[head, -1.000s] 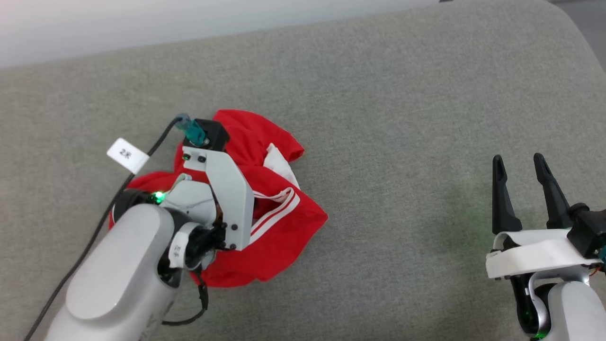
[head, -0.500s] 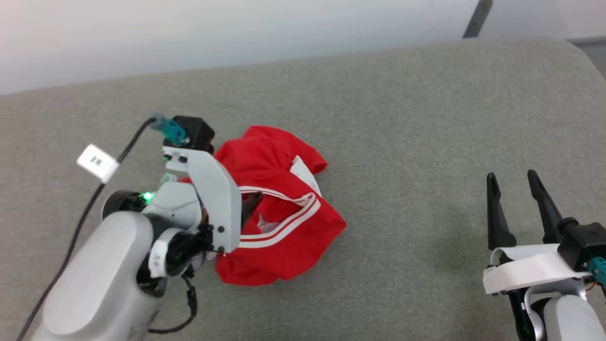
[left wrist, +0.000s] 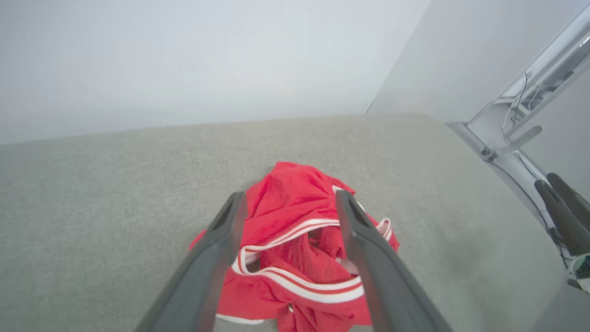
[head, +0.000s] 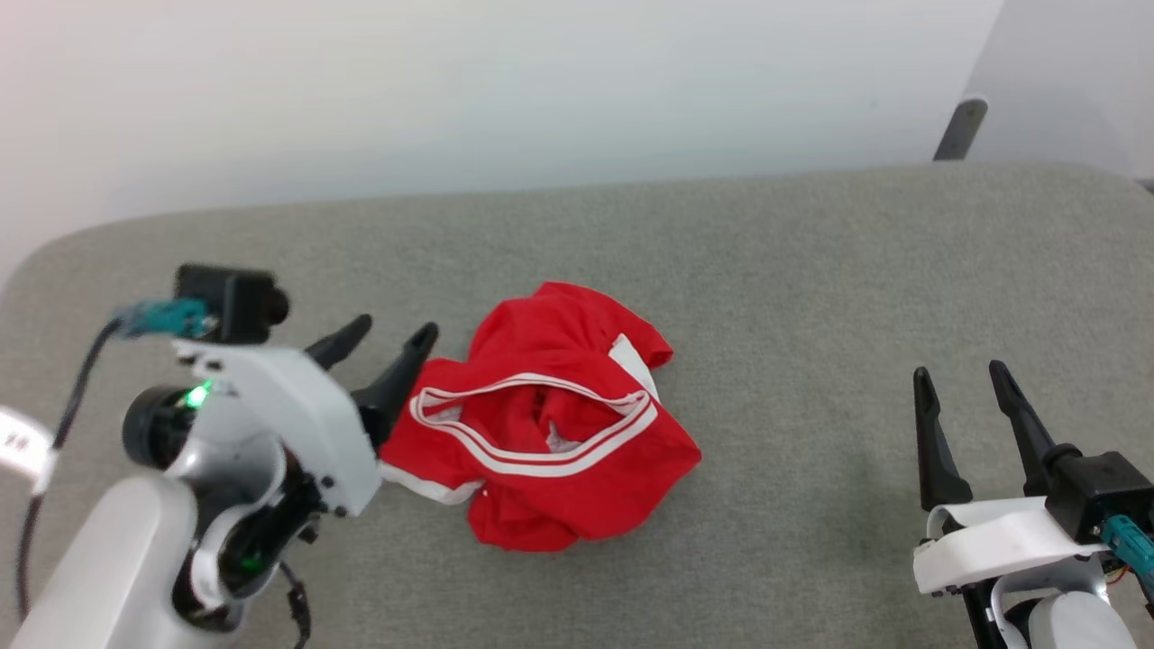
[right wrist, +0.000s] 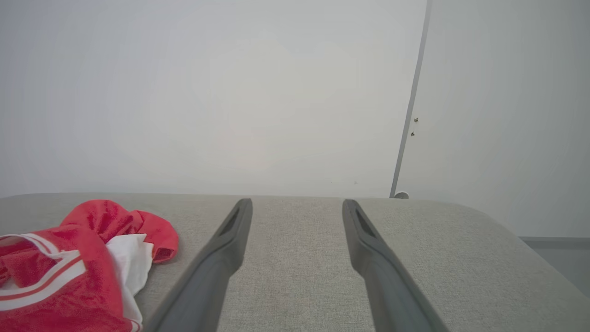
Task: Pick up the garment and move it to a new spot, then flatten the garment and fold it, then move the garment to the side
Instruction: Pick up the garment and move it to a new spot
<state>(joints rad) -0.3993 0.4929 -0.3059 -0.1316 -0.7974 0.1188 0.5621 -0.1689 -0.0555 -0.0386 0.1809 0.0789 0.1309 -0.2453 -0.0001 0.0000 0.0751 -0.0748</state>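
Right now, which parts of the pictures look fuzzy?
Head view: the white tag and cable at the left edge are smeared; the garment is sharp. Left wrist view: the fingers go soft toward the bottom edge. Right wrist view: the garment looks slightly blurred.

The garment [head: 559,451] is thin red cloth with a faint sheen, soft and rumpled; its white stripe trim [head: 541,458] looks matt. The cushioned surface [head: 811,297] beneath is grey woven cloth, coarse-grained and matt. At the garment's nine o'clock, the fingers [head: 397,374] of the left gripper [head: 395,326] look like dark matt plastic, and their mount [head: 297,415] like smooth white plastic. The right gripper [head: 957,371], at three o'clock, has the same finish. The wall [head: 541,90] is smooth and matt.
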